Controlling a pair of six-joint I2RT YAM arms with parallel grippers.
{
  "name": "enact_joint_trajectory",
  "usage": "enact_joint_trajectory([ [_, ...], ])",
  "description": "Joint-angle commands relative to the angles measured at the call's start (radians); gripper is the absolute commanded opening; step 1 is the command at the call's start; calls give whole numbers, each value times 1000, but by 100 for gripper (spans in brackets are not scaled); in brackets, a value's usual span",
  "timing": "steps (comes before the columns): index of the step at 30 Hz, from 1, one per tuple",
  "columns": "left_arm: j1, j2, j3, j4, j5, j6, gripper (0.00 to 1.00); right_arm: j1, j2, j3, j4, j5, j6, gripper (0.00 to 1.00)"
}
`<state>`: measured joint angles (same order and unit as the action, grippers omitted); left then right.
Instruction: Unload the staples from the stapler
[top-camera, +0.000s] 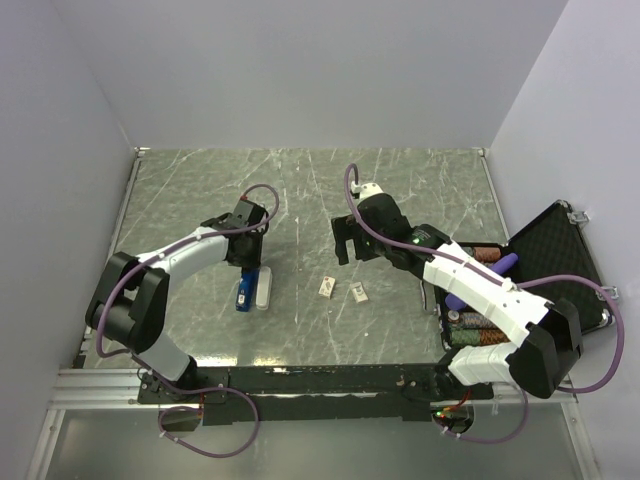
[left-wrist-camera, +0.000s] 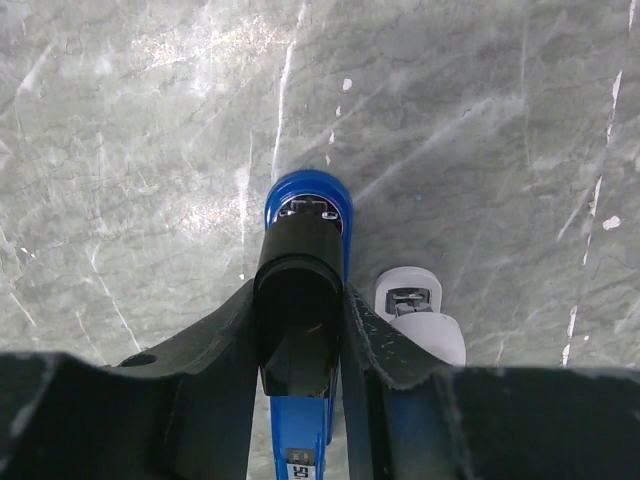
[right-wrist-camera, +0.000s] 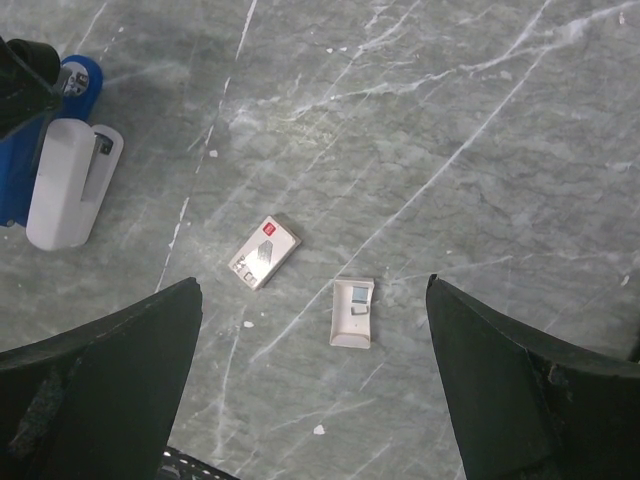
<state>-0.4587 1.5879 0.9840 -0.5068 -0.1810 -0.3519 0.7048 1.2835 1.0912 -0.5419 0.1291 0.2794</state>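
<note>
The stapler (top-camera: 243, 292) lies on the table at centre left, blue and black body with a second, whitish-grey stapler alongside on the right. My left gripper (top-camera: 247, 264) is down over the stapler's far end. In the left wrist view both fingers press the black upper part of the stapler (left-wrist-camera: 307, 200) from either side, and the whitish stapler (left-wrist-camera: 420, 312) lies outside the right finger (left-wrist-camera: 385, 335). My right gripper (top-camera: 343, 246) hovers open over the table's middle, nothing between its fingers (right-wrist-camera: 110, 380). The stapler (right-wrist-camera: 72, 88) shows at that view's top left.
Two small beige pieces lie right of the stapler: a closed staple box (top-camera: 326, 286) (right-wrist-camera: 263, 250) and an open little tray (top-camera: 358, 293) (right-wrist-camera: 353, 312). An open black case (top-camera: 555, 255) holding several items stands at the right edge, under the right arm.
</note>
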Motion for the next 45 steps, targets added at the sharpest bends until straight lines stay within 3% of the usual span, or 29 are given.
enact_joint_trajectory([
  [1, -12, -19, 31, 13, -41, 7, 1, 10, -24, 6, 11, 1, 12, 100],
  [7, -26, -101, 33, -9, -117, 11, 1, 16, -27, 33, -19, 3, 6, 100],
  [12, -28, -229, 54, -50, -94, 24, 1, 16, -50, 73, -35, -28, -8, 100],
  [23, -26, -419, 104, -104, 190, 71, 1, 16, -182, 70, -7, -175, -121, 100],
  [27, -26, -491, 78, -59, 381, 105, 1, 16, -214, 99, -42, -298, -173, 96],
  [29, -26, -516, 53, -13, 512, 126, 1, 16, -227, 102, -41, -383, -225, 87],
  [35, -34, -571, -33, 118, 885, 143, 1, 16, -274, 99, -41, -517, -310, 87],
  [41, -69, -545, -41, 142, 1106, 186, 1, 16, -302, 88, -1, -729, -378, 79],
  [45, -107, -537, -48, 172, 1193, 208, 1, 16, -260, 90, 17, -887, -397, 67],
])
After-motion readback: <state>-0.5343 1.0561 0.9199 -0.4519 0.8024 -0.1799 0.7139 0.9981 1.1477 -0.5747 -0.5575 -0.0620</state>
